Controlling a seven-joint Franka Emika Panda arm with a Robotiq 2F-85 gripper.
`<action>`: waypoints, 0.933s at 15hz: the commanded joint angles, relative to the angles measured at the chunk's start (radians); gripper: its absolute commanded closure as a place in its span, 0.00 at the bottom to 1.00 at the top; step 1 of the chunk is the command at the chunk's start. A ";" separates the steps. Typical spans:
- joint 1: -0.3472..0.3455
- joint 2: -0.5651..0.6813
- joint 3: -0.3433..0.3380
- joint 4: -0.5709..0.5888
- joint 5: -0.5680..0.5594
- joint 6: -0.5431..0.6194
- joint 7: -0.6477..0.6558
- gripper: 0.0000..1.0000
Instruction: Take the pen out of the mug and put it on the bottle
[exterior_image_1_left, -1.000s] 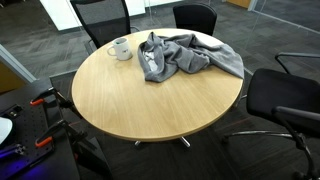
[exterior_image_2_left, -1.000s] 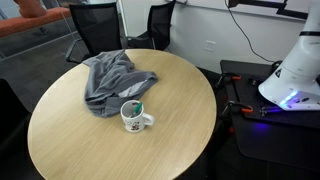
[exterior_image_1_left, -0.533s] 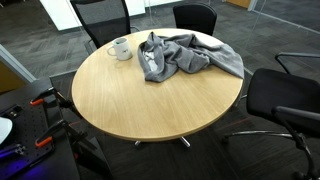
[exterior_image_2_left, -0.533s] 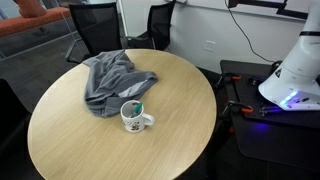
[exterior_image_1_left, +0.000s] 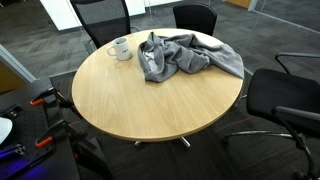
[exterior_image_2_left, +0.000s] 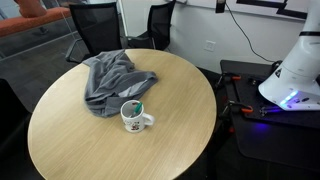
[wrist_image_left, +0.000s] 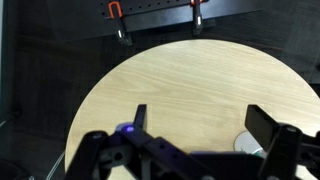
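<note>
A white mug stands on the round wooden table next to a crumpled grey cloth; both show in both exterior views, the mug left of the cloth in one and in front of it in the other. A green pen tip shows inside the mug. No bottle is in view. My gripper shows in the wrist view, open and empty, high above the table. The mug's rim peeks out beside its right finger.
Black office chairs ring the table. The white robot base stands on a black stand beside the table. Red-handled clamps sit on the stand past the table's edge.
</note>
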 joint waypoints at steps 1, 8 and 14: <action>0.028 0.141 0.084 0.111 -0.141 0.025 0.096 0.00; 0.102 0.382 0.171 0.313 -0.437 0.003 0.221 0.00; 0.198 0.530 0.148 0.430 -0.416 0.017 0.122 0.00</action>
